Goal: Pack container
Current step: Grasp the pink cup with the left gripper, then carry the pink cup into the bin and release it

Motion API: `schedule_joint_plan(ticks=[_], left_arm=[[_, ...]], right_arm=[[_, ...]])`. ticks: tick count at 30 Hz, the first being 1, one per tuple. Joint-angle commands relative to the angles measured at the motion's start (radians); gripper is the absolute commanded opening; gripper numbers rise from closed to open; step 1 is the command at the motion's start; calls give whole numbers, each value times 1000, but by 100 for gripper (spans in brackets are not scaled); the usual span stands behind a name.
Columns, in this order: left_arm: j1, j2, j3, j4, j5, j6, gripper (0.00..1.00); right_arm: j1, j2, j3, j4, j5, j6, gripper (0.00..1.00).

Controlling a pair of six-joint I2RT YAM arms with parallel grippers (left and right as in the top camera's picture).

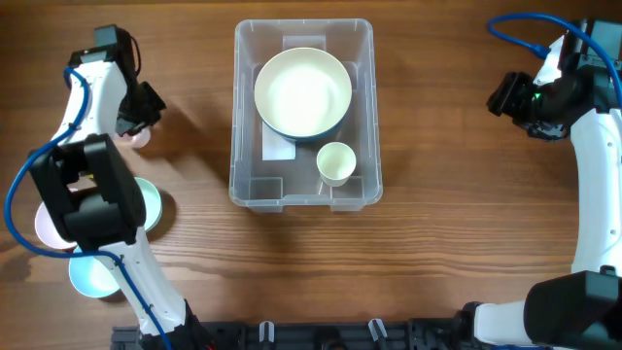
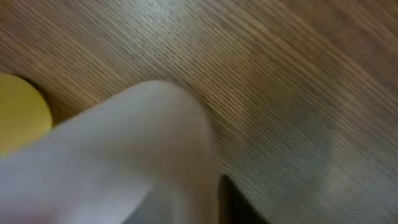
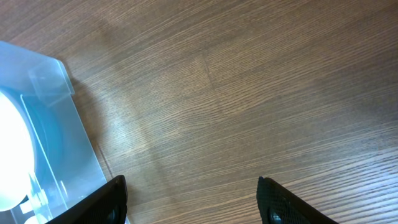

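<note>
while the right gripper (image 3: 189, 186) hangs spread and empty, the container (image 1: 239, 117) lies well off to its left; whether the left gripper (image 1: 144, 115) clasps anything cannot be told.

The left wrist view is blurred throughout. A pale rounded shape (image 2: 124, 168) fills its lower left, probably something very close to the lens, and a yellow thing (image 2: 18, 118) is cut off by the left edge. Whether the left gripper (image 1: 142, 109) grips anything cannot be told. Seen from overhead, it hides most of a small pinkish thing (image 1: 139, 138). The left arm (image 1: 92, 194) covers parts of a pink dish (image 1: 44, 224), a green dish (image 1: 153, 201) and a blue dish (image 1: 89, 277). In the right wrist view the container (image 3: 62, 137) runs off the left edge, and the bottom edge cuts the right gripper (image 3: 191, 183) to its finger ends.
</note>
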Motion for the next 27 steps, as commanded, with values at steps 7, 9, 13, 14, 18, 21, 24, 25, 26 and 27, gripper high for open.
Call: schedule_joint_plan(ticks=[7,9,13,14,18,21,24,25,26,27], left_arm=[[-29,-40,110,-48,11,0,4],[-71,-79,182,-110,30,0,4],[-216,-192,289,-245,43,0,4],[-254,-218,294,-265,43,0,4],[-500,-307,294,-344,105,-1,4],[-686,-298,292,-373,154,1,4],[-823,-267,292,-377,177,0,4],[-869,-256,292,-370,177,0,4],[-892,-248,292,-366,177,0,4],[-917,-238,292,-361,177,0,4]], right_arm=[[4,-24,-3,-2,-5,-19,68],[4,-24,-3,-2,-5,-19,68],[4,-24,-3,-2,-5,-18,68],[4,-24,-3,-2,-5,-18,68],[4,-24,-3,-2,-5,-17,68],[4,-24,-3,-9,-5,-17,68],[4,-24,-3,-13,-5,-17,68],[4,-24,-3,-15,-5,-17,68],[4,-24,-3,-15,-5,-16,68],[4,-24,-3,-15,-5,-13,68]])
